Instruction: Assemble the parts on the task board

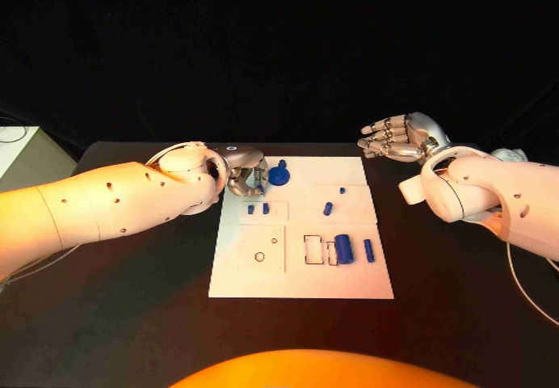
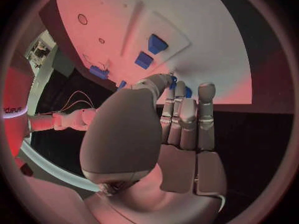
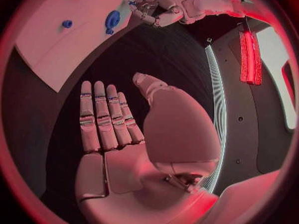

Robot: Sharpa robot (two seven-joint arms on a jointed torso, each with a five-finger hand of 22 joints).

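We judge the assembly to be at an early stage: most of the blue parts lie loose on the task board (image 1: 350, 283), the flat, matte white plate in the middle of the black table (image 1: 140, 323). Our left hand (image 1: 245, 179) is at the board's far left corner, its fingers curled beside a rounded blue part (image 1: 279, 172) that stands there; whether that piece is already seated we cannot tell. In the left wrist view a bit of blue shows at the fingertips (image 2: 172, 79). Two small blue blocks (image 1: 258, 208) sit on a raised square just nearer, and two small blue pegs (image 1: 329, 208) lie to their right. Toward the near right a smooth blue cylinder (image 1: 344, 249) lies beside a slim blue bar (image 1: 369, 250), with outlined rectangular slots (image 1: 314, 249) to their left unfilled. Our right hand (image 1: 397, 137) hangs off the board's far right, holding nothing, its metallic fingers spread and lightly curled.
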